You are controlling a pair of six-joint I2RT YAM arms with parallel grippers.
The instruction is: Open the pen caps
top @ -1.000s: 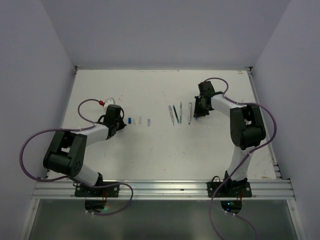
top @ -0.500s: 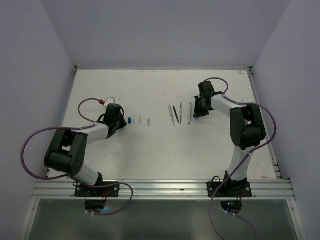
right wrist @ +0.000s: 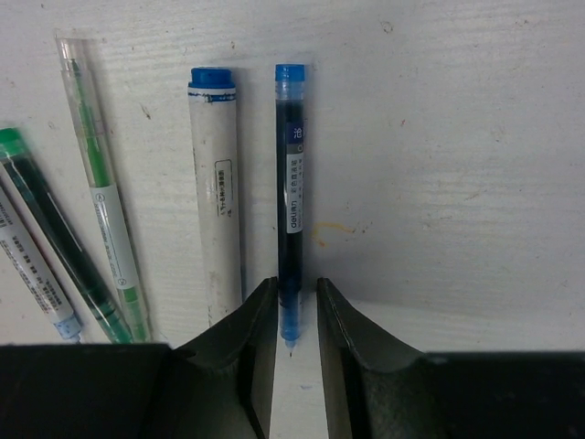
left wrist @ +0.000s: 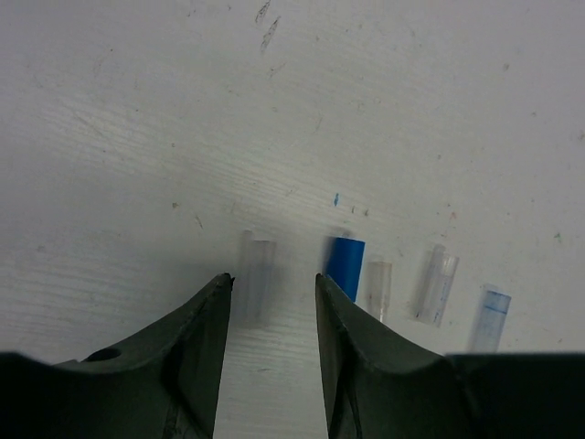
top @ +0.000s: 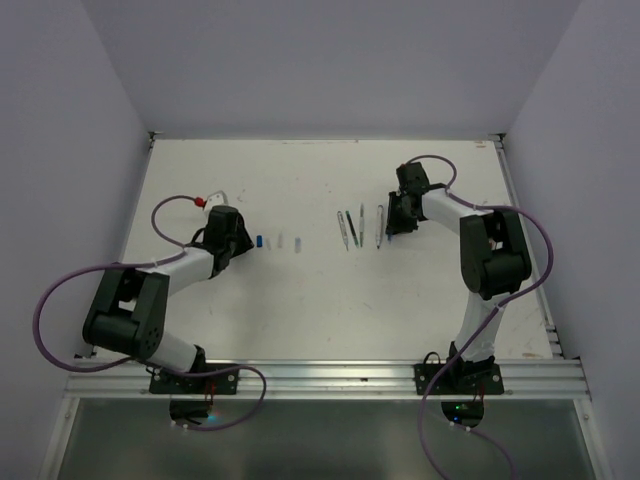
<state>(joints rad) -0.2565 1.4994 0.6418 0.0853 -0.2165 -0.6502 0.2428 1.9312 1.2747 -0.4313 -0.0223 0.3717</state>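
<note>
In the left wrist view my left gripper (left wrist: pixel 272 279) is open and empty. One clear pen cap (left wrist: pixel 256 279) lies on the table just ahead, between the fingertips. To its right lie the blue cap (left wrist: pixel 345 265) and three more clear caps (left wrist: pixel 435 283). In the right wrist view my right gripper (right wrist: pixel 297 288) straddles the bare tip of a dark blue pen (right wrist: pixel 291 174) lying on the table. The jaws stand slightly wider than the barrel. A white pen (right wrist: pixel 216 183) and green pens (right wrist: pixel 101 201) lie to its left. In the top view the left gripper (top: pixel 242 243) is beside the caps (top: pixel 260 241) and the right gripper (top: pixel 392 230) is beside the pens (top: pixel 361 225).
A small red cable fitting sits on the left gripper. Purple cables loop beside both arms. Raised white walls (top: pixel 320 138) border the table at the back and sides.
The left wrist has shifted slightly up and to the left, away from the caps. The right arm has not moved.
</note>
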